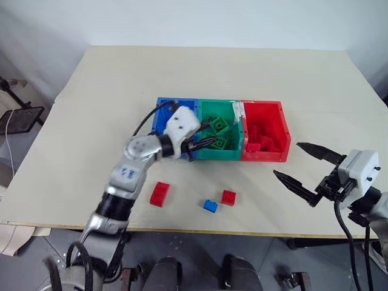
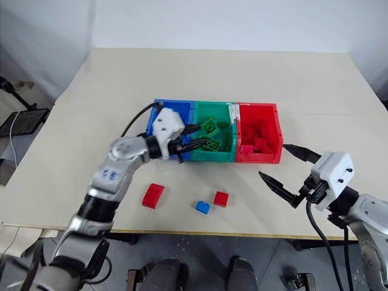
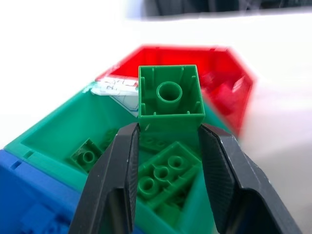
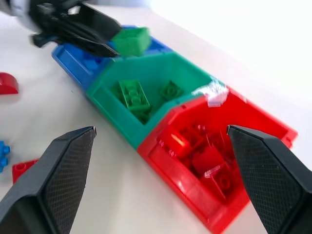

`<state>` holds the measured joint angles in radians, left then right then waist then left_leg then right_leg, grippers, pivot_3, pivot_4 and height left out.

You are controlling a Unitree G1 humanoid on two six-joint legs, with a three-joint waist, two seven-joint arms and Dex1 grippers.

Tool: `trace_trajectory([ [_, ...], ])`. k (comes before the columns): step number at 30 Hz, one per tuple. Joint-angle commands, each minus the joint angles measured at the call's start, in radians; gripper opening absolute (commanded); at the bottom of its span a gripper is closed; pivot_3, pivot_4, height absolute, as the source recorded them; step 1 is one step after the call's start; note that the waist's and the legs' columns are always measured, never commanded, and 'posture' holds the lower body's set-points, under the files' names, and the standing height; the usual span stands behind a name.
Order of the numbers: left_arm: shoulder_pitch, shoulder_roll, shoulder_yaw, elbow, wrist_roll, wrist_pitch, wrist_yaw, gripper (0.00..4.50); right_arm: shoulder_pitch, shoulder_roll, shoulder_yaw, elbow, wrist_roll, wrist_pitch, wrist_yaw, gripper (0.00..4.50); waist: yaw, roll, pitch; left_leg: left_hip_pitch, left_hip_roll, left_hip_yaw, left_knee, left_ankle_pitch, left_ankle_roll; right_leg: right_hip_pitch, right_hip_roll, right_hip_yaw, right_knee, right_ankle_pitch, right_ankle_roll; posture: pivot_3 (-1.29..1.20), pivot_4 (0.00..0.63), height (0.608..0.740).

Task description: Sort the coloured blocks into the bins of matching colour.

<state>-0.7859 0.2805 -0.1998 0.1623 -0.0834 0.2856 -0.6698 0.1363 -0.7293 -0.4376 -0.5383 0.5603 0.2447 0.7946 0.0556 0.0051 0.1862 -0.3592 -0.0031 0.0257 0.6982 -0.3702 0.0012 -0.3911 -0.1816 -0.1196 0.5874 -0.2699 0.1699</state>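
the joined row of blue, green and red open-top plastic bins sits mid-table, the left gripper pinching a small green studded plastic brick above the green bin's opening, right gripper spread wide, empty.

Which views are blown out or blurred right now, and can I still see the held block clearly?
Left wrist view: the green block between the left gripper fingers is sharp; the red bin behind is soft and the tabletop washes to white. Right wrist view: the table beyond the bins is overexposed, and the left gripper looks soft. Head views: evenly lit.
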Motion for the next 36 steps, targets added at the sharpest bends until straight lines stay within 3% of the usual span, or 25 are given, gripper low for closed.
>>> trace_trajectory([
  [1, -0.091, -0.024, 0.010, 0.106, 0.029, -0.034, 0.031, 2.20, 0.016, -0.005, -0.035, -0.052, 0.011, -0.001, -0.009, 4.50, -0.004, 0.000, 0.000, 0.000, 0.000, 0.000, 0.000, 0.000, 0.000, 0.000, 0.000, 0.000, 0.000, 0.000, 0.000, 0.00, 0.150, 0.740],
  [5, -0.084, -0.030, 0.030, 0.091, -0.022, -0.066, -0.029, 3.40, 0.022, -0.003, -0.031, -0.054, 0.005, -0.007, -0.009, 4.50, -0.013, 0.000, 0.000, 0.000, 0.000, 0.001, -0.002, -0.001, 0.001, -0.001, 0.000, 0.000, 0.000, 0.000, 0.000, 0.00, 0.150, 0.740],
  [9, -0.004, 0.028, 0.058, 0.011, -0.052, -0.067, -0.085, 4.47, 0.009, -0.009, -0.012, -0.037, 0.002, -0.014, 0.004, 4.50, -0.018, 0.000, 0.000, 0.000, 0.001, 0.001, -0.001, -0.001, 0.001, -0.001, 0.000, 0.000, 0.000, 0.000, 0.001, 0.00, 0.150, 0.740],
  [17, 0.310, 0.276, 0.242, -0.166, -0.316, -0.133, -0.429, 4.47, -0.051, -0.031, 0.032, 0.033, -0.005, -0.038, 0.081, 4.50, -0.030, 0.000, 0.000, 0.001, 0.002, 0.001, -0.001, -0.001, 0.001, -0.001, 0.000, 0.000, 0.002, 0.000, 0.001, 0.00, 0.150, 0.740],
  [21, 0.522, 0.454, 0.363, -0.106, -0.293, -0.189, -0.505, 4.47, -0.144, -0.068, 0.137, 0.088, -0.025, -0.072, 0.198, 4.50, -0.037, 0.001, 0.000, 0.002, 0.002, 0.001, 0.000, -0.002, 0.001, -0.001, 0.000, 0.000, 0.001, 0.000, 0.001, 0.00, 0.150, 0.740],
  [29, 0.676, 0.540, 0.545, -0.074, -0.324, -0.249, -0.484, 4.47, -0.273, -0.071, 0.281, 0.145, -0.023, -0.074, 0.309, 4.50, -0.031, 0.000, 0.000, 0.002, 0.002, 0.001, 0.000, -0.004, 0.002, 0.000, -0.001, 0.000, 0.001, 0.000, 0.001, 0.00, 0.150, 0.740],
  [36, 0.691, 0.534, 0.453, -0.297, -0.352, -0.151, -0.470, 4.47, -0.269, -0.086, 0.270, 0.207, -0.046, -0.112, 0.348, 4.50, -0.029, -0.001, 0.000, 0.002, 0.002, 0.001, 0.000, -0.004, 0.001, -0.001, -0.001, -0.001, 0.002, 0.000, 0.001, 0.00, 0.150, 0.740],
])
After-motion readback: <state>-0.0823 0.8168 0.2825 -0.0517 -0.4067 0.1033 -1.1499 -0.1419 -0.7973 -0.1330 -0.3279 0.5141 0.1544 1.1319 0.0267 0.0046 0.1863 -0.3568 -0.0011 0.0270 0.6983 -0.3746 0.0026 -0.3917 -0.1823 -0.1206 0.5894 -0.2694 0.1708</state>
